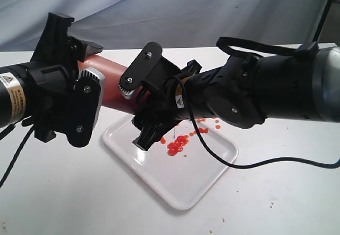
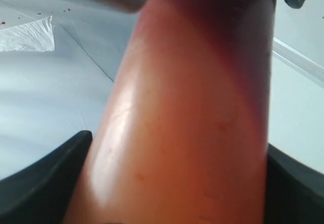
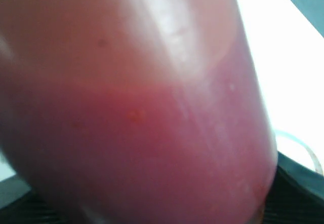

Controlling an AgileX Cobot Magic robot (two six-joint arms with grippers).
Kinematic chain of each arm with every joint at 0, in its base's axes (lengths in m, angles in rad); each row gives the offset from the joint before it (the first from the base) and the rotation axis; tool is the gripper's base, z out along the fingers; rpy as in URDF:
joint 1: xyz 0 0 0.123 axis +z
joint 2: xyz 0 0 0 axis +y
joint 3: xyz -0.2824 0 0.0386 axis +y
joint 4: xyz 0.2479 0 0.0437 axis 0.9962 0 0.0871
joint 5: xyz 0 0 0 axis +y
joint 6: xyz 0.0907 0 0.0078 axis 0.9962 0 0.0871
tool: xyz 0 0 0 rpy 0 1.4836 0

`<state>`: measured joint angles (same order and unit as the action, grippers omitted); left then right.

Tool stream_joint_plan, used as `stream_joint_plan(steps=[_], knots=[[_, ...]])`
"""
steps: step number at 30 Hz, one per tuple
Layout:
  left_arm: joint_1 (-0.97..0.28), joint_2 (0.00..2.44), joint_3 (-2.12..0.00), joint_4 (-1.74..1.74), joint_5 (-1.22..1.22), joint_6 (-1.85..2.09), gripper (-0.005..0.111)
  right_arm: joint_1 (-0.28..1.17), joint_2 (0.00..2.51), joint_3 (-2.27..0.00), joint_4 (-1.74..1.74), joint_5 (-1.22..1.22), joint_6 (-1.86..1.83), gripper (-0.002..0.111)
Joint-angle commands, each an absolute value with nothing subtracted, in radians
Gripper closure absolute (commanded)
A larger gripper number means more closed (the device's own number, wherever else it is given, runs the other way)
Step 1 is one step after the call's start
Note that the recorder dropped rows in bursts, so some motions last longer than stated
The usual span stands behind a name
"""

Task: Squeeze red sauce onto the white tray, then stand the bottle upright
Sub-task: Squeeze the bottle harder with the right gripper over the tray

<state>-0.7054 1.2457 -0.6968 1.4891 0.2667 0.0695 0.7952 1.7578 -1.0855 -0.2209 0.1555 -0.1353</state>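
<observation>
The bottle [image 1: 110,85] is held tilted in the air above the white tray [image 1: 204,184], its dark red body showing between the two grippers. My left gripper [image 1: 90,86] is shut on the bottle's base end, and my right gripper [image 1: 143,105] is shut on it nearer the nozzle, which is hidden behind the fingers. Red sauce [image 1: 178,144] sits as a blob on the tray, with smaller drops [image 1: 202,130] toward the far edge. The bottle [image 2: 192,133] fills the left wrist view between black fingers [image 2: 45,178]. It also fills the right wrist view, bottle [image 3: 142,122].
A black cable [image 1: 255,165] loops over the table past the tray's right corner. A pale blue cloth [image 1: 175,6] hangs behind the white table [image 1: 58,192]. Tiny red specks [image 1: 272,206] dot the table to the right of the tray.
</observation>
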Motion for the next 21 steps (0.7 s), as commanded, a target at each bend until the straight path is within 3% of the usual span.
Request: stream_joint_plan(steps=[1,4,7,8,13,18,21], knots=[[-0.715,1.232,-0.714,1.492,0.180,0.027,0.107,0.827,1.750,-1.084,-0.224,0.053,-0.160,0.080],[-0.715,1.232,-0.714,1.492,0.180,0.027,0.107,0.827,1.750,-1.084,-0.224,0.050,-0.160,0.058],[-0.715,1.232,-0.714,1.492,0.180,0.027,0.107,0.827,1.750,-1.084,-0.224,0.040,-0.160,0.021],[-0.715,1.232,-0.714,1.492,0.180,0.027,0.107,0.827,1.750,-1.084,-0.224,0.038,-0.160,0.018],[-0.715,1.232,-0.714,1.492,0.180,0.027,0.107,0.827,1.726,-1.084,-0.224,0.038,-0.160,0.023],[-0.715,1.232,-0.714,1.492,0.180,0.027,0.107,0.827,1.681,-1.084,-0.224,0.027,-0.160,0.040],[-0.715,1.232,-0.714,1.489,0.180,0.027,0.107,0.837,1.681,-1.084,-0.224,0.027,-0.157,0.042]])
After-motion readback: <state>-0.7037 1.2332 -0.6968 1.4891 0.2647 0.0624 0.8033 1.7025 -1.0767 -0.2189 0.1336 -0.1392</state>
